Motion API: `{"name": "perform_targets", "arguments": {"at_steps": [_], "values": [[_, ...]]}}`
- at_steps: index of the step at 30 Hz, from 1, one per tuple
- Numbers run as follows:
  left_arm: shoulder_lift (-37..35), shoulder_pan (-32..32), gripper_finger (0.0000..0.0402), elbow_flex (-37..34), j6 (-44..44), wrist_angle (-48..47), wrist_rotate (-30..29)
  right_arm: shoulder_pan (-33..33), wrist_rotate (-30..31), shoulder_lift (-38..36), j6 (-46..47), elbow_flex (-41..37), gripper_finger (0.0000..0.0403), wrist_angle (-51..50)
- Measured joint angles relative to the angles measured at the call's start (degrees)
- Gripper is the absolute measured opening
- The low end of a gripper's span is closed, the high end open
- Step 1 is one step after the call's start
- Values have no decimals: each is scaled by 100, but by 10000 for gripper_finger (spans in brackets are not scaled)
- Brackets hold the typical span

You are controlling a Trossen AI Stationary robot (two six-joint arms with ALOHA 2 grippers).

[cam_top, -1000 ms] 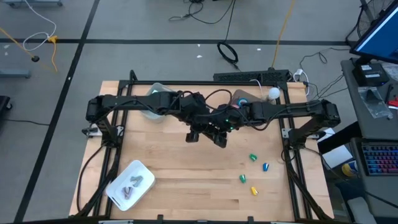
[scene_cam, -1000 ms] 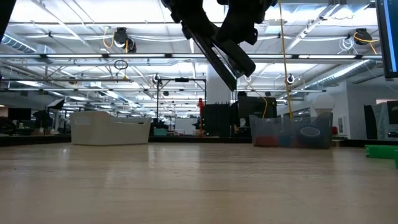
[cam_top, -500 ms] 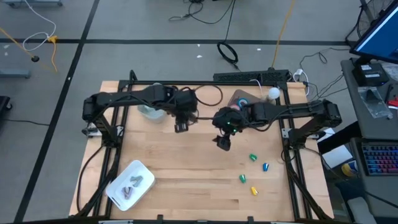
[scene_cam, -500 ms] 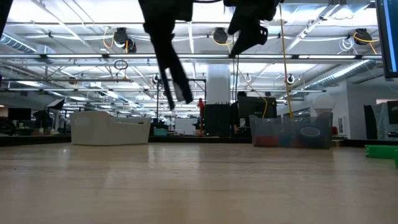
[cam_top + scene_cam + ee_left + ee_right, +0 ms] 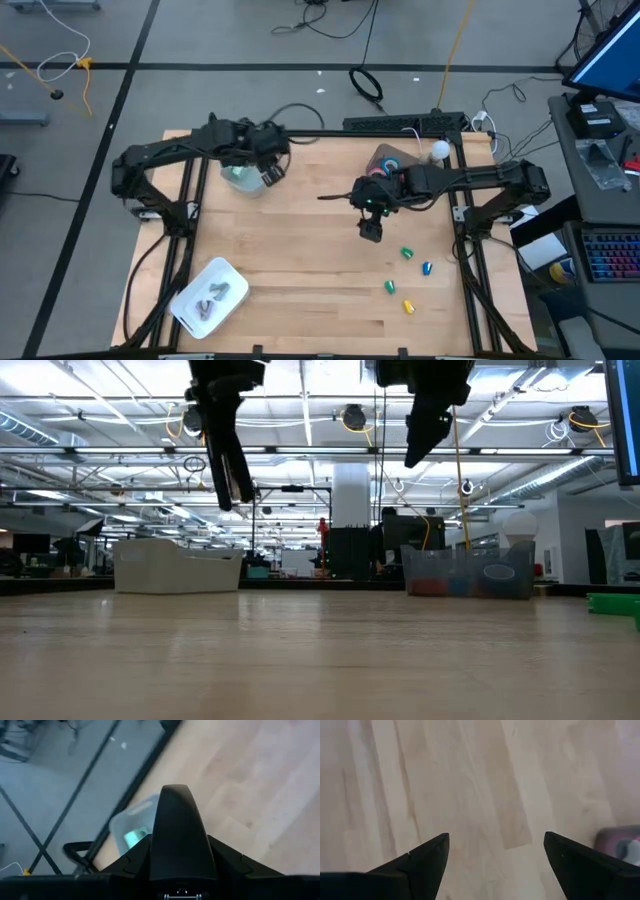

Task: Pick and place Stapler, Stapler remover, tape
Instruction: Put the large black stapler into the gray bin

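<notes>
Stapler hangs by the clear bin, clamped in our left gripper fingers; we should centre it before releasing. Right gripper fingers gape empty.

Pale wood table, white tray, clear bin, dark stapler.

Looks like a big robotics lab: grey concrete floor with loose cables, exposed ceiling lights, wooden workbench.

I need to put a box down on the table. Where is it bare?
Bare wood spans the middle between the white tray and the small coloured pieces. It is crowded at the back by the clear bin and under the right tool.
</notes>
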Motion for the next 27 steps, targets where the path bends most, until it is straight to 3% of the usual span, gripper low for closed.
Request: {"name": "perform_targets", "arguments": {"at_steps": [5,15,21,27], "values": [[-836,68,145,-865,-253,623,-346,12,347,-469,-74,-424,315,133],[-2462,319,145,-3511,-492,3228,-726,6,347,-2073,66,-1933,318,1517],[-2566,617,145,-4672,-600,4450,-677,-1,336,-2814,357,-2625,318,2211],[-2375,837,145,-5016,-684,4794,-506,-1,334,-3197,596,-2824,318,2364]]}}
